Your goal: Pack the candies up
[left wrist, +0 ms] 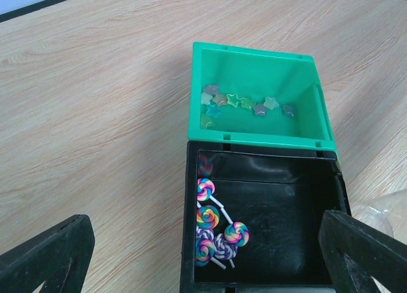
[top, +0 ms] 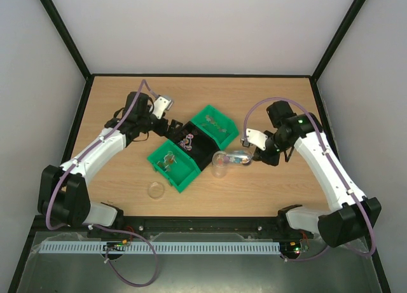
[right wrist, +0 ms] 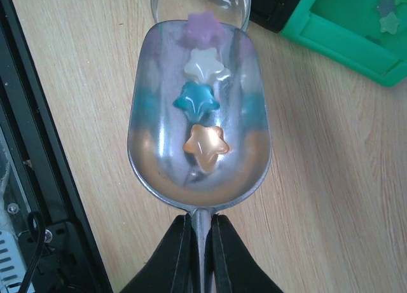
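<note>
right wrist view: right hand, fingers clamped on the handle of a metal scoop. four star candies in its bowl: purple, white, teal, orange. scoop tip at the mouth of a clear jar. left hand, fingers wide apart, over a black bin holding lollipops. more stars in the green bin.

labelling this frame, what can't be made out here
- Top external: star candies in the scoop, too small to count.
- Top external: contents of the near green bin, too small to identify.
- Right wrist: clear jar, cut off by the top edge.
- Right wrist: far green bin, cut off at the corner.
</note>
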Controlling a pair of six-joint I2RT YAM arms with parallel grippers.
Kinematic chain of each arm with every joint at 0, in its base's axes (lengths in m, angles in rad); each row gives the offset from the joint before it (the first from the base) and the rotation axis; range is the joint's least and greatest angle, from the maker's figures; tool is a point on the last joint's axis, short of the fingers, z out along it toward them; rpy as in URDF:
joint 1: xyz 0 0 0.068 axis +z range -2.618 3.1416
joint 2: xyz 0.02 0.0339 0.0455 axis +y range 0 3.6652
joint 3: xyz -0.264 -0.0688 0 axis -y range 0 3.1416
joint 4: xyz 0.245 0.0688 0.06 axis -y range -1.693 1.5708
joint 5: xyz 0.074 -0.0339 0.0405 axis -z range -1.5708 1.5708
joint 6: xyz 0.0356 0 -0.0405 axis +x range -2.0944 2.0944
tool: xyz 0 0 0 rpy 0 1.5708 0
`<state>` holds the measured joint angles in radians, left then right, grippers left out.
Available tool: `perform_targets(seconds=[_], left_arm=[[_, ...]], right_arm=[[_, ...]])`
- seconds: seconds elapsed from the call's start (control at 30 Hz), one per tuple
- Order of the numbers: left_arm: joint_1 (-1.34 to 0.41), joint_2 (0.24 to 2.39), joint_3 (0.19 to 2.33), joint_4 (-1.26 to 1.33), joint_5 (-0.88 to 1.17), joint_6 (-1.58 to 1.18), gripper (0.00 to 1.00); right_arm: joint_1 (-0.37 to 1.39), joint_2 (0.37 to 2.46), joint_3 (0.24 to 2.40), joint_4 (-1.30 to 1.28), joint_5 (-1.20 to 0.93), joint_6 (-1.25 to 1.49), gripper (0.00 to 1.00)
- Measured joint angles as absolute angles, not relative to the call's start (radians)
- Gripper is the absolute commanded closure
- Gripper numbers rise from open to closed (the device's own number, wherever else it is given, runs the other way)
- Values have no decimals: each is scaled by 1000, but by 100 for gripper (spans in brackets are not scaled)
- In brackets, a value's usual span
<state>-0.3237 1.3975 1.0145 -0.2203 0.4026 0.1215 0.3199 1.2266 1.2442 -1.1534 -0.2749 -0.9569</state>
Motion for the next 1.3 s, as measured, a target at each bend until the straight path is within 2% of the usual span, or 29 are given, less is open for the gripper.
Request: perform_targets(seconds=[1.3], left_arm=[[-311,1433,1011,-221,409,115,1]], right_arm=[[387,1300,1402,-1221,-200,-958,99]])
